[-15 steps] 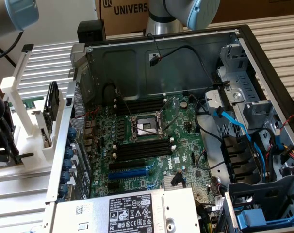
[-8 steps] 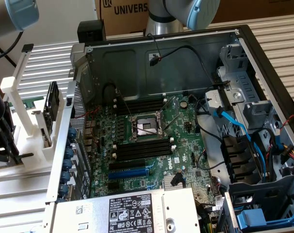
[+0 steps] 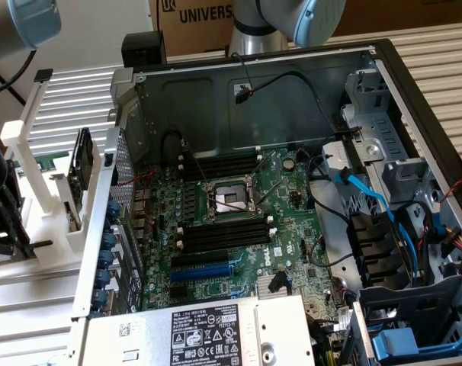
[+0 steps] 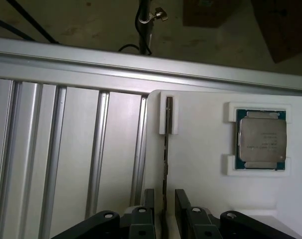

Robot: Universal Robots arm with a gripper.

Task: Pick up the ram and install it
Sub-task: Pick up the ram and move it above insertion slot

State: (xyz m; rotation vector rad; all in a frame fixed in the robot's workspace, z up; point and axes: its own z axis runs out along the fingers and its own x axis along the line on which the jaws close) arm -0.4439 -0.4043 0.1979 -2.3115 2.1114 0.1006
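Black two-finger gripper (image 4: 164,198), state? [JT]

Released, jaws slightly open. Fingers (image 4: 149,206) sit one each side of the ram (image 4: 165,159), a long thin dark stick seen edge-on. Small gap both sides, no contact. Nothing grasped. [RK]

Ram loc? [JT]

Upright on edge over flat white plastic fixture plate (image 4: 201,189). Far end seated in small white slotted block (image 4: 174,119), near end runs between the fingers. [RK]

Anything else on fixture? [JT]

Square silver-lidded CPU chip (image 4: 261,142) w/ green border, flat in a white framed recess, well apart from ram. Plate lies on ribbed aluminium table (image 4: 66,164). [RK]

PC side? [JT]

Ext. view: open grey metal computer case (image 3: 254,99), green motherboard (image 3: 280,179) facing up. Long black memory slots (image 3: 219,166) w/ white end clips, two banks flanking the metal CPU socket (image 3: 229,200), all empty. Long blue slot (image 3: 204,269) just beside the nearer bank. [RK]
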